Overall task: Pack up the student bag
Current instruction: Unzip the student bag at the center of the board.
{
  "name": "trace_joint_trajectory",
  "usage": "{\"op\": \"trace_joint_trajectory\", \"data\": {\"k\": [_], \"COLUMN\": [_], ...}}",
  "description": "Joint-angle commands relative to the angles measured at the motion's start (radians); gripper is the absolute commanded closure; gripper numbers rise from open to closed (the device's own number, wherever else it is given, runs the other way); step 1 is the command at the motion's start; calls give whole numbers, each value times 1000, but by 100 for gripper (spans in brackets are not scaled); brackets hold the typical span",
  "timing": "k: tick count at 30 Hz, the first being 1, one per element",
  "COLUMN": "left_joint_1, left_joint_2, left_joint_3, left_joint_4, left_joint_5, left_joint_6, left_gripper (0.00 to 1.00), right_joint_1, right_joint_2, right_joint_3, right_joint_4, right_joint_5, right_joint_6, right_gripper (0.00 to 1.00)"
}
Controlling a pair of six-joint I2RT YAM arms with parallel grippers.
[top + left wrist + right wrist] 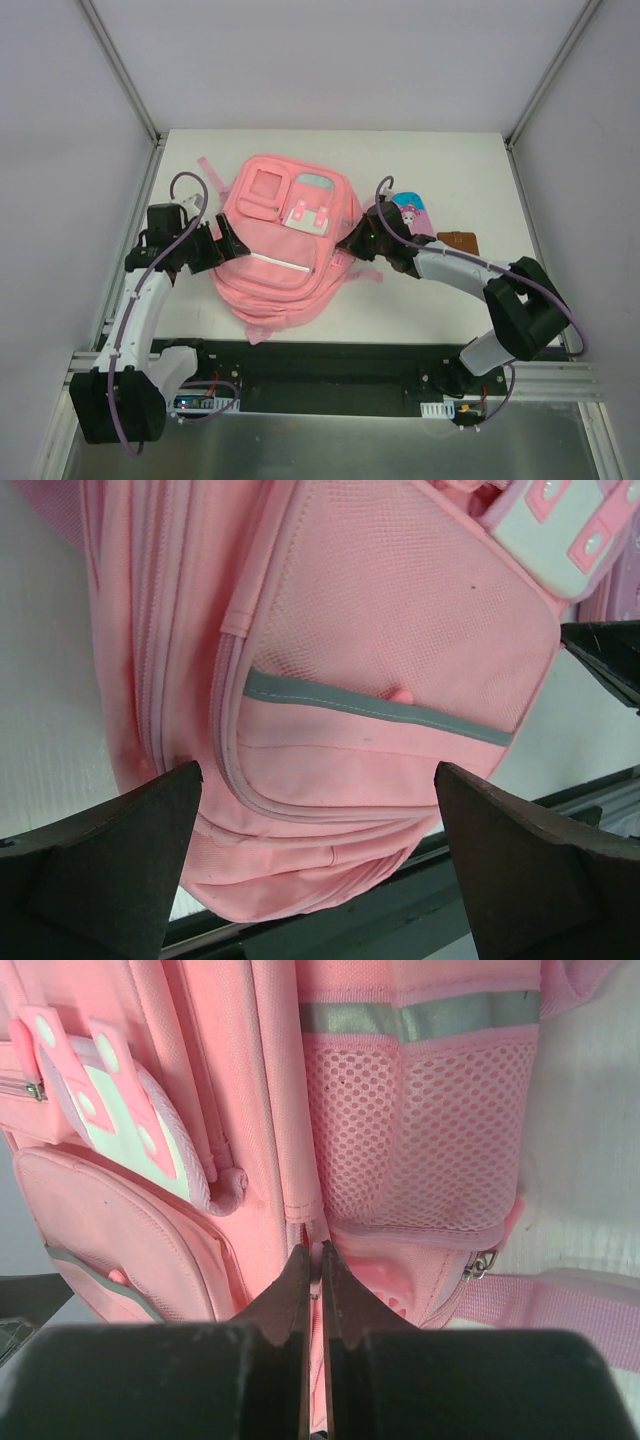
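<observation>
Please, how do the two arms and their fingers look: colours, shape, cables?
Both arms, left arm and right arm, have white links between bulky black joints. A purple cable loops along each. The left fingers and right fingers are dark, matte wedges tapering to thin tips. No sleeves or markings are visible.

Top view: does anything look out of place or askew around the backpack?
Nothing spilled or torn. The backpack lies slightly skewed, front up. The pencil case and a brown flat item sit outside it, to its right. The right gripper is pinched on its side zip; the left gripper is open.
</observation>
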Motion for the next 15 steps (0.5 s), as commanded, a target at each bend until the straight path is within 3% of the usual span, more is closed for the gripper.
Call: {"op": "trace_joint_trajectory", "data": {"k": [1, 8, 12, 15], "left_joint_1": [-10, -10, -10, -10], "left_joint_2": [-53, -41, -63, 12], "left_joint_3": [-18, -29, -9, 3], "left_joint_4": [13, -91, -72, -50], "left_joint_5": [-138, -388, -418, -343], "left_joint_6": [-3, 23, 54, 60], "left_gripper": [1, 1, 1, 1], "right_joint_1": [22, -14, -26, -29], "right_joint_2": [-53, -58, -59, -53], "right_joint_3": [-30, 30, 74, 90], "right_joint_4": [-42, -71, -103, -108], "right_joint_5": [39, 30, 16, -4], "right_joint_6": [92, 17, -27, -27], "right_gripper": [99, 99, 99, 99]}}
